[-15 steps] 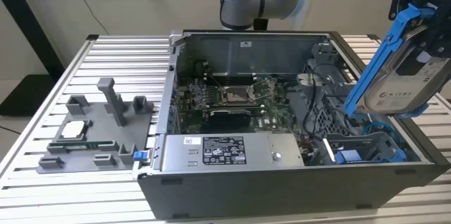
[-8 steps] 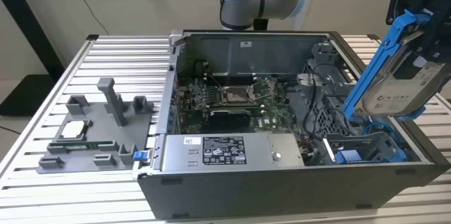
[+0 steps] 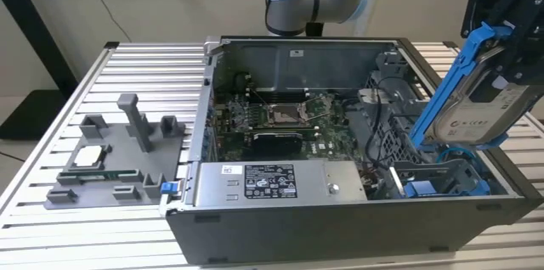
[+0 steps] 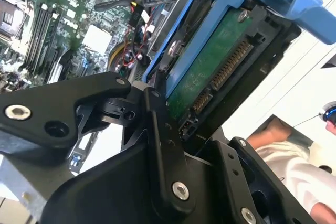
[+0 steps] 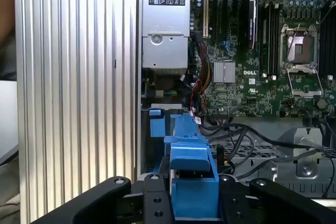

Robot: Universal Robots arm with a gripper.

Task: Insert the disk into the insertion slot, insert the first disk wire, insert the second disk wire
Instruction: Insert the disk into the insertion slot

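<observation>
In the exterior view my gripper [image 3: 508, 60] hangs at the upper right, shut on the disk [image 3: 478, 116]. The disk is a silver-grey drive with a pale label in a bright blue carrier [image 3: 442, 92]. It is tilted steeply, its lower end just above the drive bay [image 3: 442, 177] at the case's front right corner. The second wrist view shows the disk's green board and connector [image 4: 210, 64] between my black fingers [image 4: 157, 129]. Through the first wrist view the carrier's blue end [image 5: 191, 174] is lined up over the bay [image 5: 157, 124]. Black cables [image 5: 247, 135] lie beside the bay.
The open computer case [image 3: 340, 219] stands on a slatted metal table [image 3: 102, 238]. It holds a motherboard [image 3: 289, 117] and a grey labelled power-supply box [image 3: 281, 182]. A grey fixture [image 3: 111, 155] with small parts sits at the exterior view's left. A person's white sleeve [image 4: 304, 177] is nearby.
</observation>
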